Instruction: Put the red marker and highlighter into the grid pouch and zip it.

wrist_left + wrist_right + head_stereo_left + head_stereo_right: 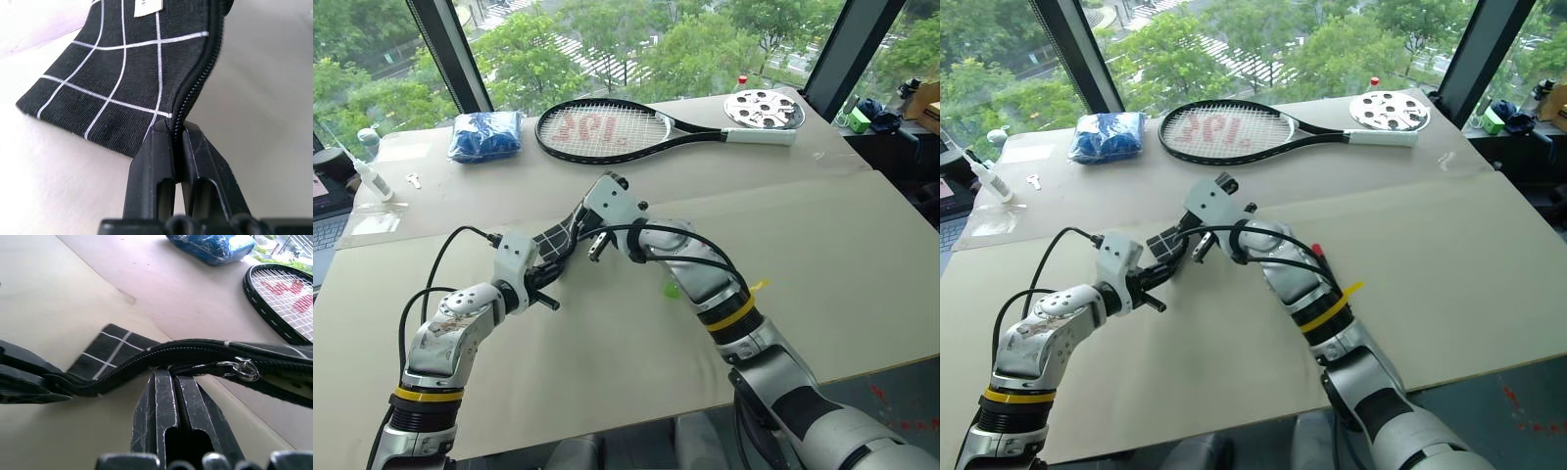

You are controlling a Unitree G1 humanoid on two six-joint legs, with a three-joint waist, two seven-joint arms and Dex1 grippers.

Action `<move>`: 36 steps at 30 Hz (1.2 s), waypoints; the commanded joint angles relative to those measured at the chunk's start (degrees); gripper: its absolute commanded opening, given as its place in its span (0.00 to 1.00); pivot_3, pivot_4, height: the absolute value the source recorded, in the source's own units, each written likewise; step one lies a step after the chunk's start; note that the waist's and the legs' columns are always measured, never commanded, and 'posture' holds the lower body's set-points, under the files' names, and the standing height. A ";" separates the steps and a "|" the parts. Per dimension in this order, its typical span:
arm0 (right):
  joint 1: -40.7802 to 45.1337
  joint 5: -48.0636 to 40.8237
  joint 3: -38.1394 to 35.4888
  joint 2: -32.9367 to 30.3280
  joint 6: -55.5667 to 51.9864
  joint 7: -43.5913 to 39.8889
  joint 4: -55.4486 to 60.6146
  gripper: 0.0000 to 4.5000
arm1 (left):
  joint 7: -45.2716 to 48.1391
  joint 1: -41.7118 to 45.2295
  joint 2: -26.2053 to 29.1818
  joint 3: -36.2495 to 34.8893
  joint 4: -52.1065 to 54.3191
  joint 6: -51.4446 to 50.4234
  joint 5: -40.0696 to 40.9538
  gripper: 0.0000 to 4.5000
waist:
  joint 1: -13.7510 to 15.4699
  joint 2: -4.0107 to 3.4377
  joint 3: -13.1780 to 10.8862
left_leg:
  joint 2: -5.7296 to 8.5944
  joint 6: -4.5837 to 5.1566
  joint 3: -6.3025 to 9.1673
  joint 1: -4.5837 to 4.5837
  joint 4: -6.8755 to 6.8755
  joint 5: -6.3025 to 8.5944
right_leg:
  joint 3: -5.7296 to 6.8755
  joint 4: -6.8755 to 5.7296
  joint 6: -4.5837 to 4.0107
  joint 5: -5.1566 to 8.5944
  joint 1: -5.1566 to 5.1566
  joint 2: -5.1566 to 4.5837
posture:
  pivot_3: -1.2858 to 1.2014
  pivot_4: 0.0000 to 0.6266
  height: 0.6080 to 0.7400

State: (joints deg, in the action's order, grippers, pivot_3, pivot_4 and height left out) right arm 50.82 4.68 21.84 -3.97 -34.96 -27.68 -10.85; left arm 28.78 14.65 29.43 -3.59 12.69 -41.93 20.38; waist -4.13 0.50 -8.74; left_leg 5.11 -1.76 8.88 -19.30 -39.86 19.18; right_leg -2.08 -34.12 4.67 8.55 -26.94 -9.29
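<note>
The grid pouch [564, 233], black with white lines, hangs lifted off the table between both grippers. My left gripper [176, 131] is shut on the zipper edge at the pouch's near end. My right gripper [171, 374] is shut on the black zipper pull strap [195, 368], beside its metal ring [244, 368]. A little of the green highlighter [672, 290] shows on the table beside my right forearm. A red tip of the red marker [1318, 252] peeks out behind that forearm; the rest of it is hidden.
A tennis racket [607, 132], a blue cloth bundle [485, 135] and a white perforated disc [764, 109] lie at the far side of the table. A small bottle [370, 179] and a laptop corner [325, 235] are at the left edge.
</note>
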 commanded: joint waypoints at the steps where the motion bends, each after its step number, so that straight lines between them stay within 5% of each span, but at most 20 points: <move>1: -0.80 0.10 2.33 0.15 0.83 -2.55 4.53 0.01 | 0.05 0.34 0.15 -0.35 2.00 -0.05 0.21 0.00 | 0.15 0.00 0.00 | 0.01 0.00 0.00 0.00 0.00 0.00 | 0.00 0.01 0.00 0.00 0.00 0.00 | 0.52 0.24 1.00; 10: -1.76 0.29 3.75 -0.42 0.80 -5.09 6.54 0.01 | 0.29 0.39 0.46 -0.42 2.26 -0.50 0.32 0.00 | 0.20 0.01 0.00 | 0.00 0.00 0.00 0.01 -0.01 0.00 | 0.03 0.01 -0.04 -0.04 0.01 0.01 | 0.52 0.24 1.00; 23: 3.44 3.13 -2.50 -1.58 4.70 2.14 -4.13 0.01 | 0.01 0.33 0.20 -0.53 2.23 -0.37 0.23 0.00 | -0.17 0.01 0.00 | -0.04 0.00 -0.07 0.01 0.01 0.00 | 0.01 0.02 -0.05 -0.06 -0.04 0.01 | 0.52 0.24 1.00; 32: -0.40 2.16 2.07 0.25 2.52 -4.09 3.98 0.01 | 0.27 -0.11 0.41 -0.49 2.21 -0.11 0.09 0.00 | -0.09 0.01 0.00 | -0.04 0.00 -0.07 0.00 0.01 0.00 | 0.01 0.01 -0.04 -0.06 -0.05 0.01 | 0.52 0.24 1.00; 36: 3.50 3.85 -2.04 -2.59 5.31 -1.24 -3.29 0.01 | 0.26 -0.59 0.35 -0.30 2.83 -0.37 0.18 0.00 | 0.10 0.01 0.00 | -0.02 0.00 -0.06 0.00 -0.01 0.00 | 0.01 0.01 -0.04 -0.07 -0.05 0.00 | 0.52 0.24 1.00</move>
State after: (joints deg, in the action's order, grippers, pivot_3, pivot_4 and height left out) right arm 50.20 7.60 23.87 -4.29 -32.67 -31.45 -9.49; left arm 28.85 14.48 29.44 -3.55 12.94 -42.57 20.38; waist -4.03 0.51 -8.74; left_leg 5.09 -1.76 8.81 -19.31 -39.88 19.18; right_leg -2.07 -34.11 4.63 8.48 -26.98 -9.29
